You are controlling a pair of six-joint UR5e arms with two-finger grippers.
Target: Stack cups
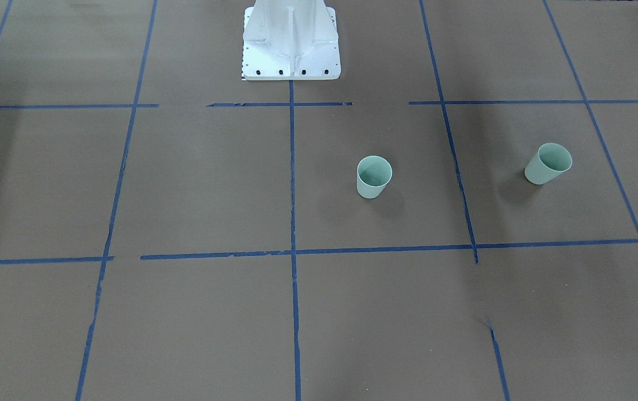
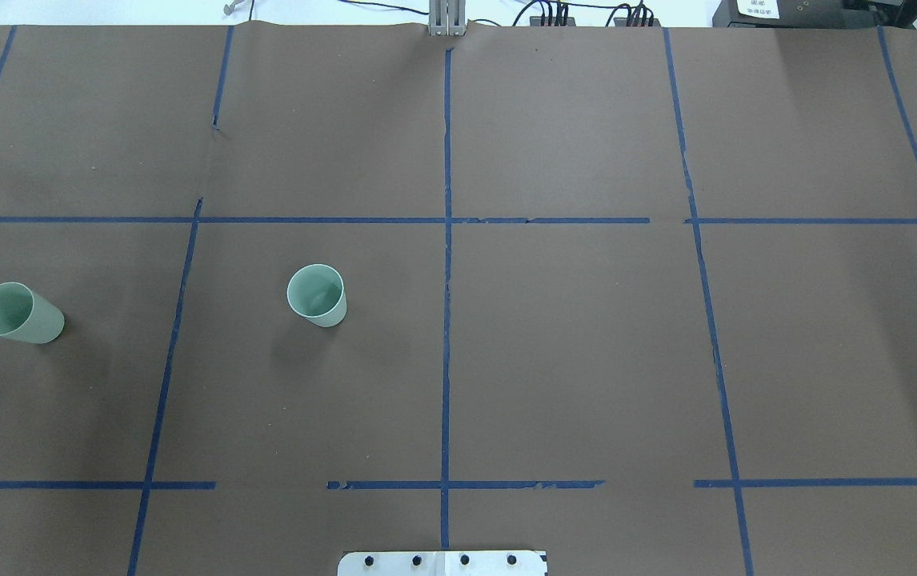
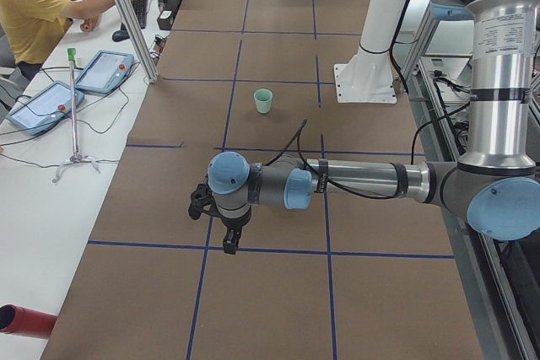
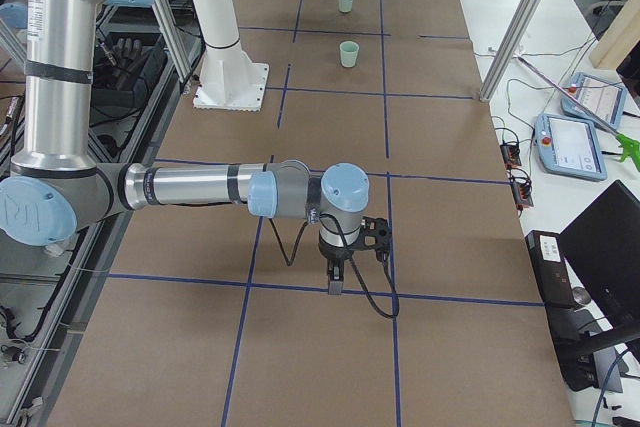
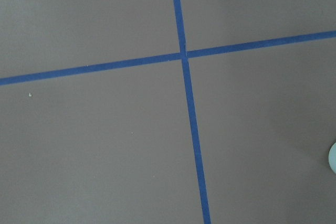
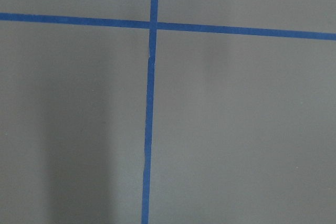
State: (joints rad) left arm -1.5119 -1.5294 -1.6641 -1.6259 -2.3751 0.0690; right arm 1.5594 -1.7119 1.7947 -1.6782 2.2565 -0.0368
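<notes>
Two pale mint-green cups stand upright and apart on the brown table, on my left half. One cup (image 2: 317,294) is near the centre line and also shows in the front view (image 1: 374,176). The other cup (image 2: 18,313) is near the left end and also shows in the front view (image 1: 547,163). Both show far off in the right side view (image 4: 348,54) (image 4: 346,0). My left gripper (image 3: 229,246) shows only in the left side view, pointing down. My right gripper (image 4: 334,287) shows only in the right side view. I cannot tell whether either is open or shut.
The white robot pedestal (image 1: 291,42) stands at the table's robot-side edge. Blue tape lines (image 2: 446,320) grid the table. An operator (image 3: 34,6) sits at a side desk with teach pendants (image 3: 110,71) and a thin stand (image 3: 74,107).
</notes>
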